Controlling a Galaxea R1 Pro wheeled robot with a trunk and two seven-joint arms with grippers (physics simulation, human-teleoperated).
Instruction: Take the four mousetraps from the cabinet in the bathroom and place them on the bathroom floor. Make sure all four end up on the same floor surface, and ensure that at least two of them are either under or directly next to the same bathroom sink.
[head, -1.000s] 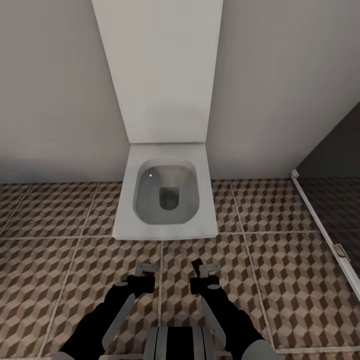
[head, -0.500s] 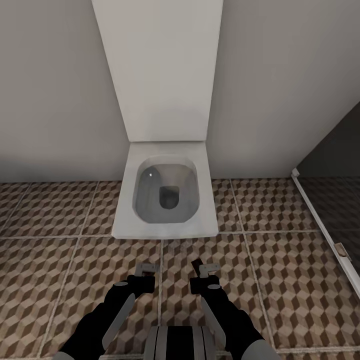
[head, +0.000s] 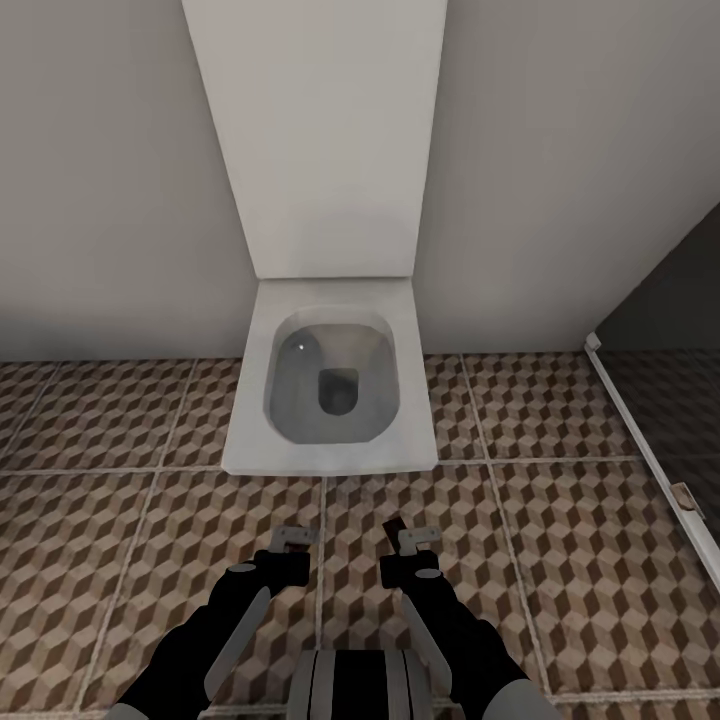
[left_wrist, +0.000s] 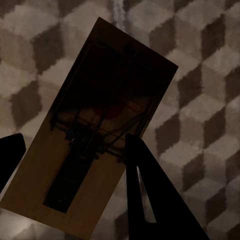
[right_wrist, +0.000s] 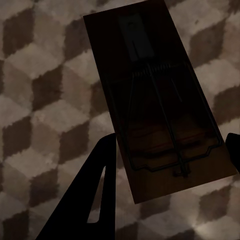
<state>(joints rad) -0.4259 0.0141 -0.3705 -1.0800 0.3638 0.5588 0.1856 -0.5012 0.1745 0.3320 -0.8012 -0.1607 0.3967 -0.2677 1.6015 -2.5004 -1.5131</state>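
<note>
The bathroom floor (head: 560, 560) is covered in large square tiles printed with a brown, beige and white cube pattern, divided by pale grout lines. A white toilet (head: 332, 390) is seen over it against the wall, beside a dark glass enclosure (head: 650, 470).

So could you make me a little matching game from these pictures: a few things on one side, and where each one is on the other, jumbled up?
Things:
1. toilet
2. left gripper's mousetrap
3. right gripper's mousetrap
4. dark glass panel

Places:
A. between the fingers of the left gripper, above the tiles
B. against the pale wall, straight ahead of the robot
D. along the right edge of the head view
C. between the fingers of the right gripper, above the tiles

Pairs: 1-B, 2-A, 3-C, 4-D. All of it sits over the cube-patterned bathroom floor.
</note>
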